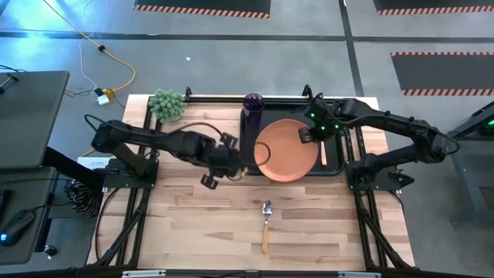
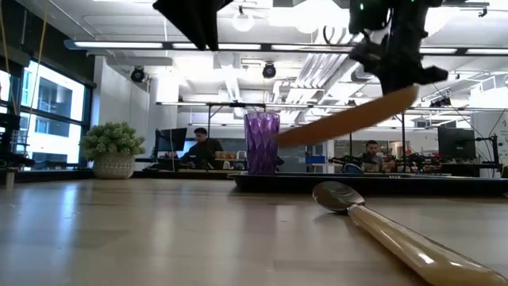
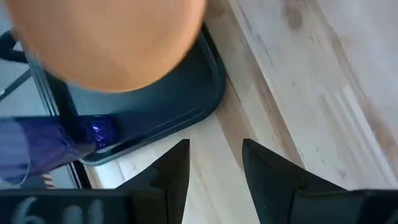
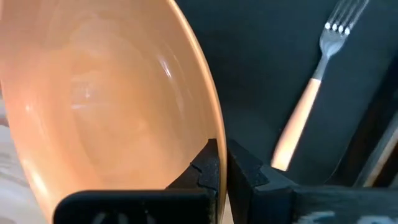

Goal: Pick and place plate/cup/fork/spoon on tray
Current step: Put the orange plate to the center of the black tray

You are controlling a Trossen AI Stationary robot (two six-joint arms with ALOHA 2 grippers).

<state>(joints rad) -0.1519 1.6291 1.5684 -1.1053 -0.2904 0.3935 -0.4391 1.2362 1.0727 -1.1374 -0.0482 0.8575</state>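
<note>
Cup (image 1: 253, 103) first, over on the left side of the black tray (image 1: 330, 167): it stands upright at the tray's far left corner, already home. Just short of that corner hangs the left gripper (image 1: 218, 176), over bare table wood by the tray's near-left edge, its fingers parted and empty.

Moving right, here's the action: the orange plate (image 1: 285, 149) is up off the tray, tilted, one edge high, as the low view shows it slanting in mid-air. The right gripper (image 4: 221, 163) has it by the rim, jaws pinched almost together with only the plate's thin edge between them. That's the only place to take such a wide, shallow dish. It looks stiff, light and smooth, so held at one point it will likely want to swing or slip; a slow, level descent seems wise.

Further right, the fork (image 1: 323, 150) lies flat on the tray, beside the plate.

Spoon (image 1: 265, 223) waits alone on the wood, well apart from the tray, nearer the front, untouched.
</note>
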